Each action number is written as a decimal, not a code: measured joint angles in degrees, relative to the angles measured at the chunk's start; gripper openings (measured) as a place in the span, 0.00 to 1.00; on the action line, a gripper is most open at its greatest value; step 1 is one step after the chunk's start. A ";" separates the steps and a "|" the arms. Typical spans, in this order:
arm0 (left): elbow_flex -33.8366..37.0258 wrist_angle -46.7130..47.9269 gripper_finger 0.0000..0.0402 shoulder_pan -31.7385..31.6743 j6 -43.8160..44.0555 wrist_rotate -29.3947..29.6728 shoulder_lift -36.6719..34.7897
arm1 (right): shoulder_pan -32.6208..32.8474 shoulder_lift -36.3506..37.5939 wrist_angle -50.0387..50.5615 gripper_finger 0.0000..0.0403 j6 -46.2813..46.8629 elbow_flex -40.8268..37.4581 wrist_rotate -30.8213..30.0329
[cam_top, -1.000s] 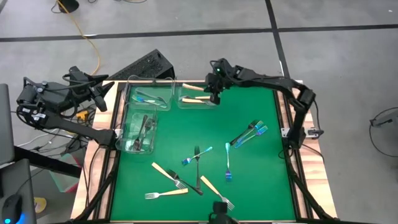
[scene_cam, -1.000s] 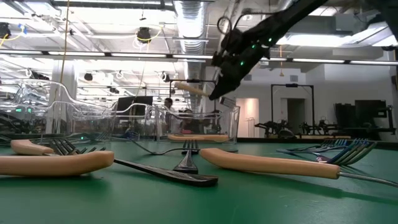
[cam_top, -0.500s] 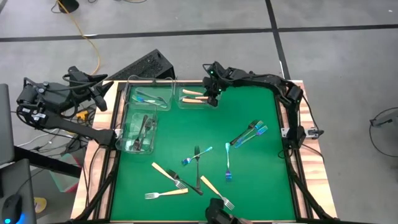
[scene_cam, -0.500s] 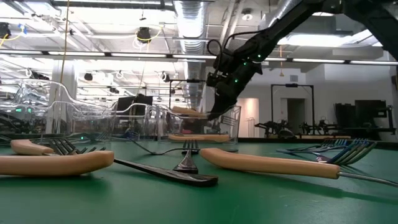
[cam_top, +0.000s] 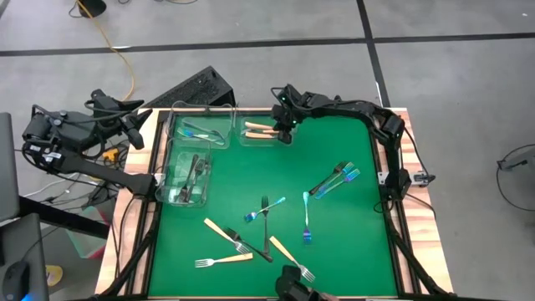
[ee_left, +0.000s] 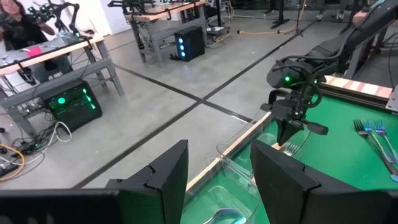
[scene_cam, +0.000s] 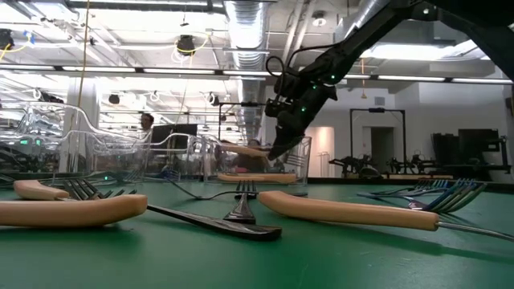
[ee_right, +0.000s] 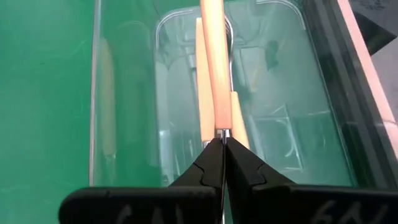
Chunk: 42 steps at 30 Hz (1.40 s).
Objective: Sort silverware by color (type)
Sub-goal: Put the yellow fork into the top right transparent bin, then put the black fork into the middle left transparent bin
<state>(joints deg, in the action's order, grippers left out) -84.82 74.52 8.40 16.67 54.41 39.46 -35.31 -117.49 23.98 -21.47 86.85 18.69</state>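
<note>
My right gripper (cam_top: pixel 283 128) is over the far middle clear bin (cam_top: pixel 266 140), shut on a tan-handled fork (ee_right: pixel 214 56) whose handle reaches toward the table's left. Two more tan forks (scene_cam: pixel 249 178) lie on that bin's floor. Blue forks (cam_top: pixel 334 180), tan forks (cam_top: pixel 226 236) and three dark forks (cam_top: pixel 266 227) lie scattered flat on the green mat. My left gripper (ee_left: pixel 217 174) waits open beyond the table's left edge, near the far left corner. My right gripper pinches the tan fork at its neck (ee_right: pixel 222 132), where the handle ends and the metal begins. The fingers come from above, slanting toward the table's left, in line with the fork. It sits about level just below the bin's rim, above the forks on the floor (scene_cam: pixel 241 149).
A far left bin (cam_top: pixel 201 127) holds blue forks, and a bin (cam_top: pixel 188 174) along the left edge holds dark forks. A wooden rim (cam_top: pixel 401 209) borders the mat. The middle of the mat between the bins and the scattered forks is bare.
My right gripper has moved down and a little toward the table's left, staying shut. The tan fork has gone with it from above the bin's rim to just inside the bin, and it has nearly stopped in the last half second.
</note>
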 joint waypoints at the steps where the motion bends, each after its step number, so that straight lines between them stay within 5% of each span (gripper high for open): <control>1: 0.00 0.01 0.40 0.02 0.12 0.00 0.00 | 0.00 0.00 -0.13 0.07 0.00 0.00 -0.13; 14: 0.00 0.75 0.40 0.00 1.13 0.00 0.00 | 0.00 0.44 0.75 0.32 -0.01 0.52 -0.65; 20: 0.00 -0.12 0.40 0.00 2.52 -0.86 0.00 | 0.09 3.17 12.76 0.42 -1.89 11.51 -0.60; 31: 0.00 -10.09 0.40 0.02 -3.09 -22.46 6.57 | 3.55 7.73 45.90 0.42 -6.70 38.70 -0.68; 42: 0.02 -9.84 0.40 1.00 -8.98 -47.79 29.62 | 10.68 18.72 64.01 0.42 2.28 40.26 -3.03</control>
<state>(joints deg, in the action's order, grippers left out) -84.79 64.68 9.40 7.69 6.62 69.09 -24.63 -98.77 88.00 -19.19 127.11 15.66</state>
